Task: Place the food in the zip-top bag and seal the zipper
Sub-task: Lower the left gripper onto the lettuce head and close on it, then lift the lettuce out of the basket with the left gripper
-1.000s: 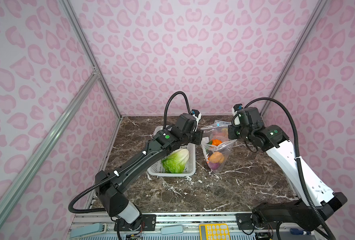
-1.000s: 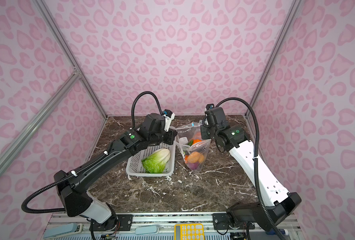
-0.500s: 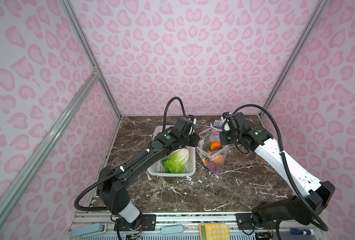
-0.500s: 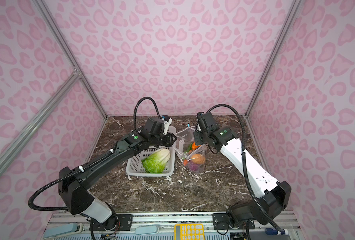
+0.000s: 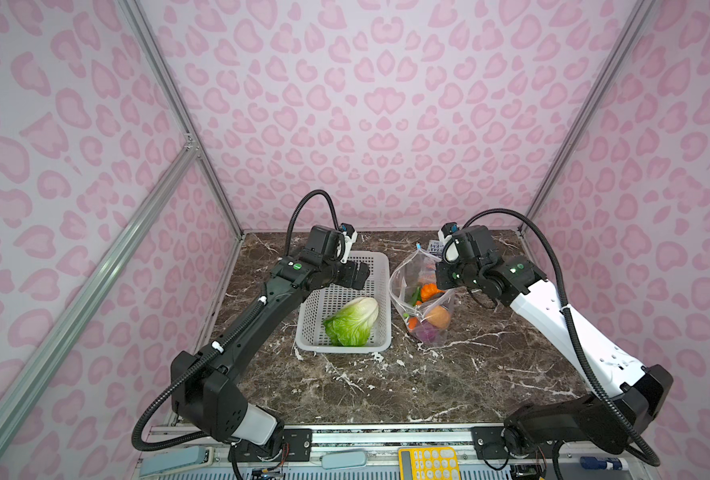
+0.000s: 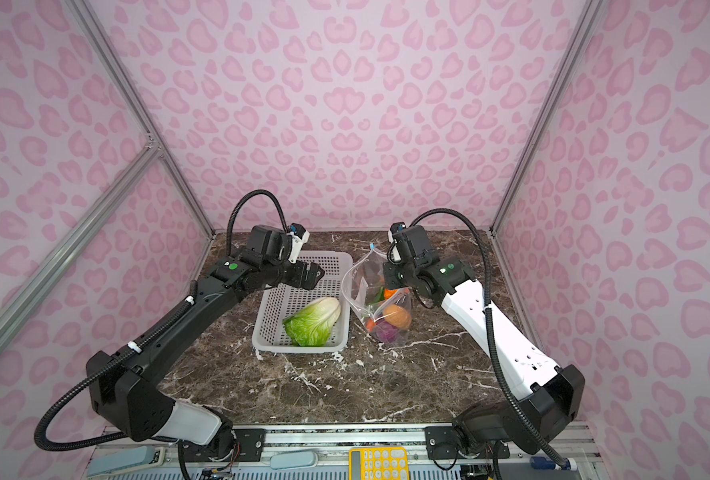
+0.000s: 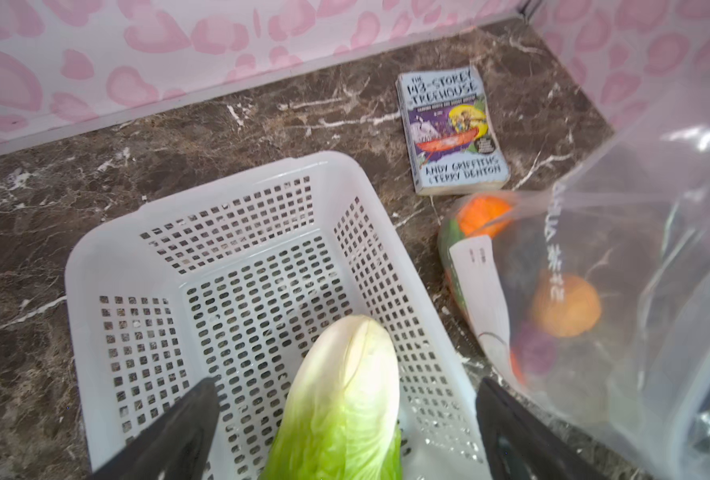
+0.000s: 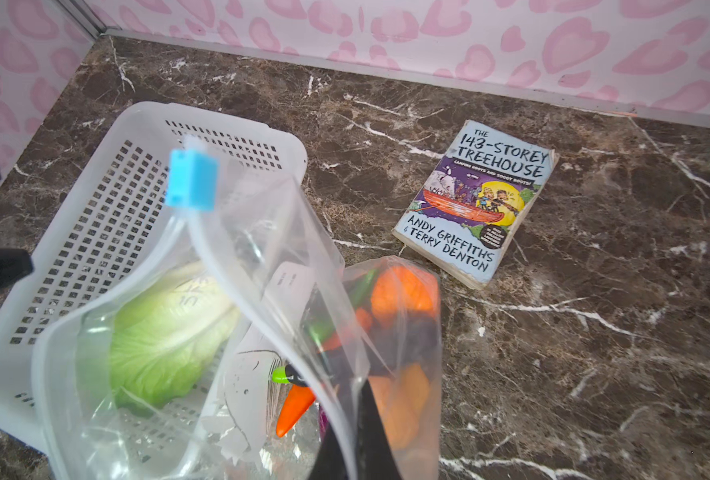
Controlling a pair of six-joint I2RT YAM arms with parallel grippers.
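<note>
One cabbage (image 5: 353, 322) lies in the basket (image 5: 345, 347) under your parted left fingers (image 7: 166, 436). Grasp it next; your right fingers (image 8: 372, 440) clamp the zip-top bag (image 5: 401, 278).

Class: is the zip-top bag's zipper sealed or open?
Open: the two strips of the zipper gape apart on the zip-top bag, blue slider at one end.

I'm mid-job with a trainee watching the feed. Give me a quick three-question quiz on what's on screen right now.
1. True or false: the cabbage lies inside the bag.
2. Pick one. The left gripper is: A) open above the basket; B) shut on the cabbage; C) shut on the bag.
3. What is the right gripper holding?

Key: 1 false, it lies in the basket. 2 A. 3 the bag, pinched at its open mouth edge.
</note>
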